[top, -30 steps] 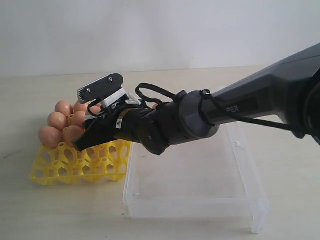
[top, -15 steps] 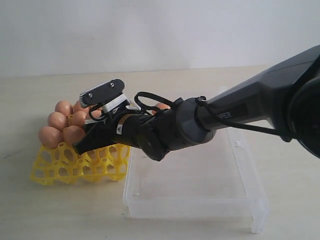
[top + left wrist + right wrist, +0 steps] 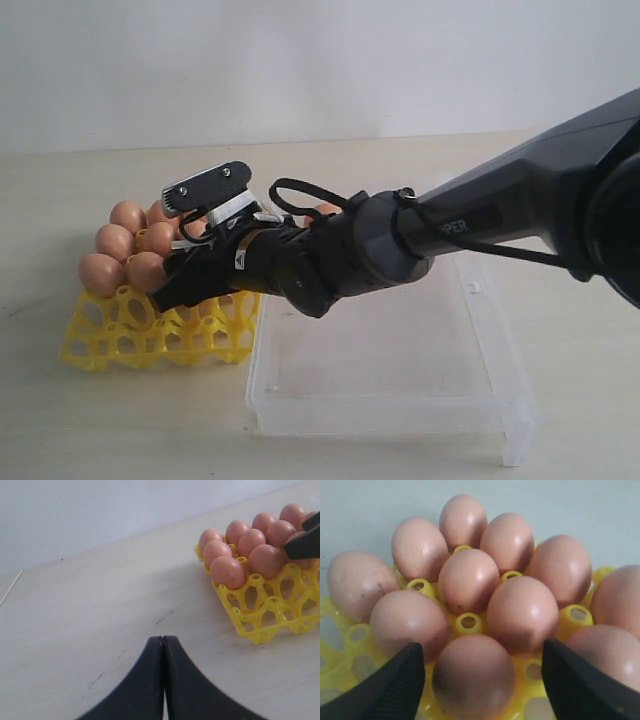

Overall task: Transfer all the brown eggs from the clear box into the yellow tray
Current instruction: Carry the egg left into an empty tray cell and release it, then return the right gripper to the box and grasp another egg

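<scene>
My right gripper (image 3: 185, 272) reaches across to the yellow tray (image 3: 110, 340) at the left. Several brown eggs (image 3: 128, 215) fill the tray's back rows. In the right wrist view the right gripper (image 3: 481, 649) stands open around one egg (image 3: 472, 677) that sits in a tray cup, with a gap on each side of it. The black fingers (image 3: 395, 685) do not touch it. The clear box (image 3: 400, 400) lies to the right of the tray; a bit of orange (image 3: 323, 210) shows behind the arm at its far left corner. My left gripper (image 3: 163, 640) is shut and empty, above bare table, with the tray (image 3: 260, 630) off to one side.
The tray's front rows (image 3: 150, 335) hold open cups. The right arm (image 3: 480, 215) stretches over the box's back half. A pale wall stands behind the table. Bare tabletop (image 3: 100, 605) lies on the left gripper's side of the tray.
The right gripper's jaws have spread wider and let go of the egg, which now rests in a tray cup. The gripper has sunk slightly toward the tray.
</scene>
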{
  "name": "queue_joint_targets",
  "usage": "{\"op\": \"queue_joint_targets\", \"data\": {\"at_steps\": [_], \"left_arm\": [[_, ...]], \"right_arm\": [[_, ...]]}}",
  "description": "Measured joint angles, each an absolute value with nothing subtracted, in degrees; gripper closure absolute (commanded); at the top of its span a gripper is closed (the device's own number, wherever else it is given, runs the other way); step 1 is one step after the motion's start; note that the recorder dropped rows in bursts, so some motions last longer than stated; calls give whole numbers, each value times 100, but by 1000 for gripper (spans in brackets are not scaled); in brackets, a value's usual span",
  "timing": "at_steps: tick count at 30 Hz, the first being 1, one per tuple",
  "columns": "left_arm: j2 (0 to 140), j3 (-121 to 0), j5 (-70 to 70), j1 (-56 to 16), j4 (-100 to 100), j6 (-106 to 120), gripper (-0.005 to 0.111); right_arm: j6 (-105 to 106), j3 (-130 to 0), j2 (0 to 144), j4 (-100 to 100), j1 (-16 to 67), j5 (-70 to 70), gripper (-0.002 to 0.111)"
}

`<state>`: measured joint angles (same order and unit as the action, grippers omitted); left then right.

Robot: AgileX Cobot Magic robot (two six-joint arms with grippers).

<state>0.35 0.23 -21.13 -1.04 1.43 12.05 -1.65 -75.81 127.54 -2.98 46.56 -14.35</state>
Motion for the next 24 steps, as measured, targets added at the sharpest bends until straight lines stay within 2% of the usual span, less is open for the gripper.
{"op": "queue_joint_targets", "data": {"at_steps": [4,11,18,24], "left_arm": [[35,23,-2113,-104,143,1205,107],[35,23,-2113,-104,143,1205,107],[35,23,-2113,-104,143,1205,107],[35,23,-2113,-104,143,1205,107]], "right_arm": [[-122,-7581,12431,-274,4656,-807,48],[-268,-7581,10793,211,4605,1432,50],[-3679,-7593,10460,1803,4008,3289,50],[-5986,-7593,10846,2013,3436,2900,50]]}}
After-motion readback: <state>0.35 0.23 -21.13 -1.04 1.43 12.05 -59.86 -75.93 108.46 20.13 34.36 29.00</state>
